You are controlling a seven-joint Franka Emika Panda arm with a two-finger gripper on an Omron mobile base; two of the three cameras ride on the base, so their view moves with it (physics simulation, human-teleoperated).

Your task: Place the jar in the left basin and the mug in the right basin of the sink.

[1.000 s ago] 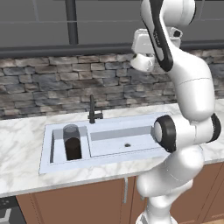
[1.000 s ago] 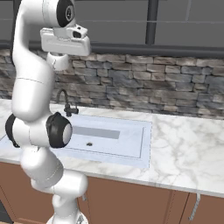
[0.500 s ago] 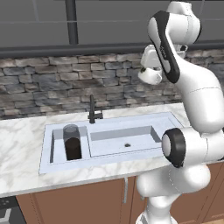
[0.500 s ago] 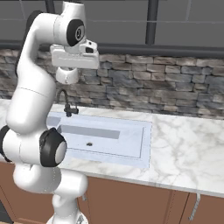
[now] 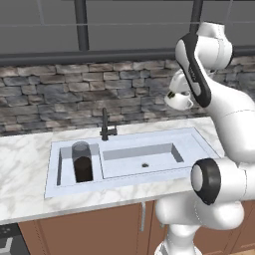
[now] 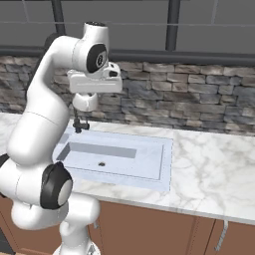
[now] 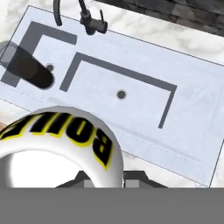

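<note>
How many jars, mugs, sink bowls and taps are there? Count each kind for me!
Jars: 1, jar standing in the left basin
Mugs: 1, mug held up by the gripper
Basins: 2, counting the right basin
Taps: 1, faucet
Total: 5

The rendered scene is evenly and softly lit, with no visible lamp and no harsh glare. The pale blue-grey double-basin sink point(image 5: 199, 144) shows dark, hard-edged shadow bands along its inner walls, clearest in the hand view. The white marble counter point(image 6: 214, 169) reads bright; the grey stone backsplash point(image 5: 45, 99) stays dimmer. All views are sharp, without motion blur, though textures look coarse and slightly pixelated.
</note>
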